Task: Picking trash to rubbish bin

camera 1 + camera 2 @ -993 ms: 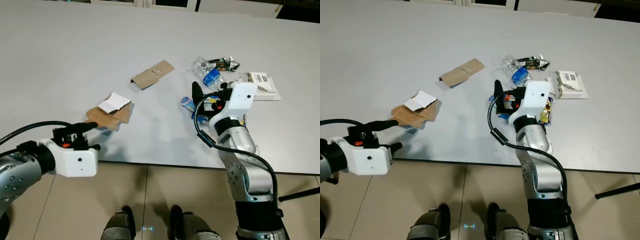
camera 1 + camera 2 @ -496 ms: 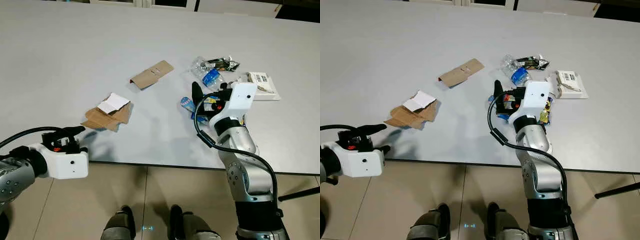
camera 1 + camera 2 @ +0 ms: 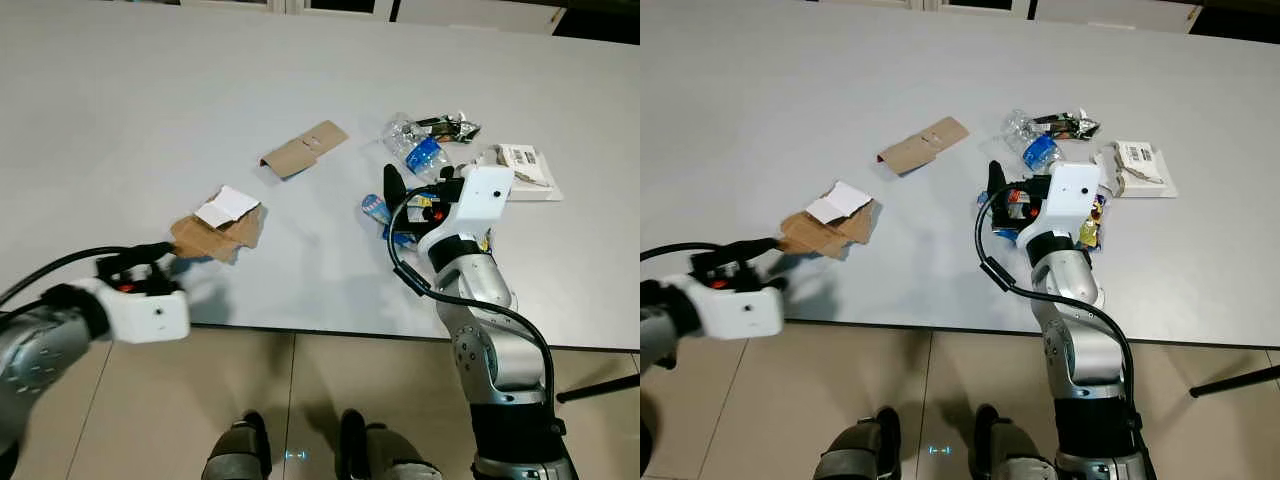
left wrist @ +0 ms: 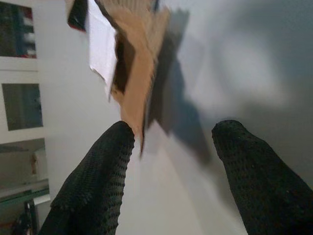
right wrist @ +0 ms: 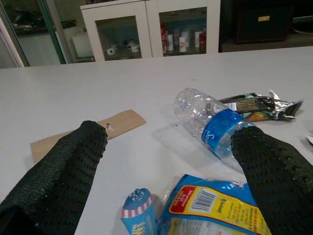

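Head stereo pair looking down on table [image 3: 150,90], wrist views low, close, along fingers

Little is legible. The blue and yellow snack wrapper [image 5: 215,208] carries a barcode with tiny print beside it, too small to read. The blue label on the plastic bottle [image 5: 215,129] bears white lettering that stays unreadable.

Bare table [image 3: 150,110] beyond cardboard [image 3: 215,232]; clutter right.
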`<state>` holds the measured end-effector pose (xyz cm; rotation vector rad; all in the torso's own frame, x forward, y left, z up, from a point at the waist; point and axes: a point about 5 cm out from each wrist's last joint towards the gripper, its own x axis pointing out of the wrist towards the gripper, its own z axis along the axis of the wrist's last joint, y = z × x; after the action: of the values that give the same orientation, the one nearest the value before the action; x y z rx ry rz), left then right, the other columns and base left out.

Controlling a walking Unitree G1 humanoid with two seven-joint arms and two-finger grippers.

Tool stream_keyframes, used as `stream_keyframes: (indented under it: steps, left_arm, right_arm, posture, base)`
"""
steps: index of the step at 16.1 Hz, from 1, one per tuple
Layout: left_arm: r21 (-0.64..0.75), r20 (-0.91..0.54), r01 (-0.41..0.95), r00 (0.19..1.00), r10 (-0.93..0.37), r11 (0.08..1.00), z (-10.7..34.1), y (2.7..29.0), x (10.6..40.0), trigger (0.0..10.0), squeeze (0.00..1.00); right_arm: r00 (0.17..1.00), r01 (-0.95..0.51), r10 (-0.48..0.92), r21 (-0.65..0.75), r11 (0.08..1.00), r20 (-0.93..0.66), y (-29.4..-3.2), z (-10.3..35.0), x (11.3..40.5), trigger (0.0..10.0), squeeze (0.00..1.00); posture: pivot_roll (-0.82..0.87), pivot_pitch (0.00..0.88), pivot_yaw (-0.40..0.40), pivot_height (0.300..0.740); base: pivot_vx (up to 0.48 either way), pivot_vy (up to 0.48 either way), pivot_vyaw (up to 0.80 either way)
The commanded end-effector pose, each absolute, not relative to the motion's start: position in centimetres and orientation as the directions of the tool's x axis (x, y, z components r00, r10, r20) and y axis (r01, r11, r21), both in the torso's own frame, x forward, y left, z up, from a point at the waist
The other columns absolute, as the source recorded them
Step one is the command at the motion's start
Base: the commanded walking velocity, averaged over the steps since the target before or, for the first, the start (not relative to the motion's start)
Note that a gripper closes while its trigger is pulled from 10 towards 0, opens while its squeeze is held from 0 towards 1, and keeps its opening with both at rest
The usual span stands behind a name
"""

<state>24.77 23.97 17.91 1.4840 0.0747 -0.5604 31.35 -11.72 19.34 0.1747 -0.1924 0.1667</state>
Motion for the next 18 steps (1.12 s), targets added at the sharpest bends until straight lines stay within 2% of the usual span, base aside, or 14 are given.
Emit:
stream_keyframes:
  steps: [1,4,12,18]
  left_arm:
    - [0.913,-0.39,0.408,0.863,-0.321,-0.015,17.1,23.5,25.0,10.0,0.0]
    - [0.92,-0.366,0.393,0.869,-0.333,0.013,16.3,22.9,25.9,10.0,0.0]
    - [0.927,-0.366,0.372,0.881,-0.299,-0.04,16.5,23.8,28.6,10.0,0.0]
    - [0.937,-0.34,0.347,0.89,-0.305,-0.032,16.0,24.0,30.3,10.0,0.0]
  right_arm:
    - [0.97,-0.169,0.134,0.166,0.971,0.203,-12.0,19.2,31.1,10.0,0.0]
    - [0.97,-0.163,0.127,0.165,0.973,0.205,-12.2,19.2,31.0,10.0,0.0]
    - [0.972,-0.156,0.121,0.17,0.973,0.2,-12.3,19.1,30.8,10.0,0.0]
    - [0.974,-0.148,0.113,0.17,0.974,0.198,-12.4,19.1,30.6,10.0,0.0]
  posture:
    - [0.02,0.239,-0.03,0.74]
    - [0.01,0.237,-0.026,0.74]
    - [0.0,0.239,-0.021,0.74]
    - [-0.02,0.244,-0.019,0.74]
  base:
    - [0.0,0.0,0.0]
    - [0.0,0.0,0.0]
    - [0.0,0.0,0.0]
    - [0.0,0.0,0.0]
